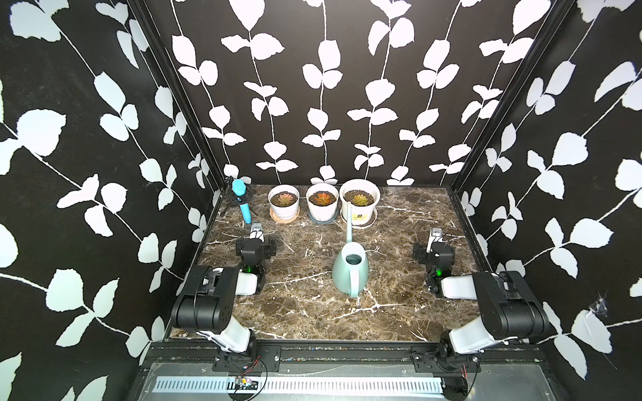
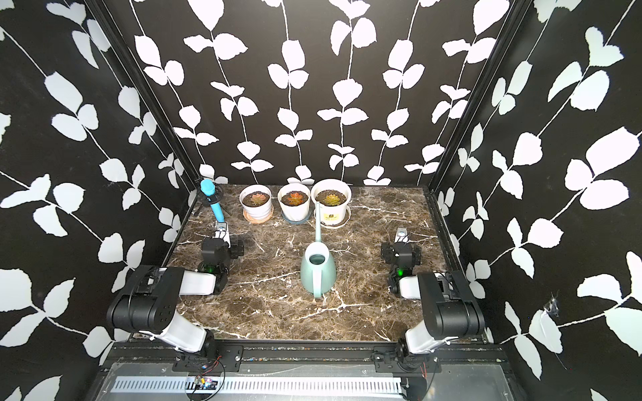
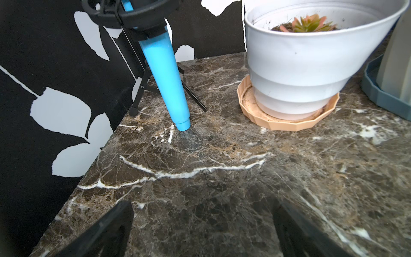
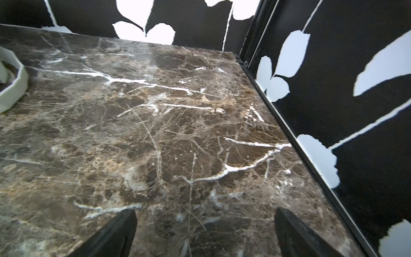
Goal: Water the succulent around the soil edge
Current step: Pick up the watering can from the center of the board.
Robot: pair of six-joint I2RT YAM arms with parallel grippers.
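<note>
Three succulents stand in white pots along the back of the marble table: a pinkish one (image 1: 284, 199), an orange one (image 1: 322, 198) and a yellow-green one (image 1: 359, 199). A mint-green watering can (image 1: 350, 270) stands mid-table with water in it. Its long spout (image 1: 349, 215) points back at the right-hand pot and its handle faces the front. My left gripper (image 1: 256, 227) rests open at the left, in front of the pinkish succulent (image 3: 309, 23). My right gripper (image 1: 435, 232) rests open at the right. Both are well apart from the can, with nothing between their fingers.
A blue tube (image 1: 243, 205) leans in a black tripod stand at the back left corner, close to the left gripper. Each pot sits in a saucer: tan (image 3: 289, 124), grey-blue (image 3: 382, 93), pale (image 4: 13, 89). Patterned walls close the table (image 1: 312, 312) on three sides.
</note>
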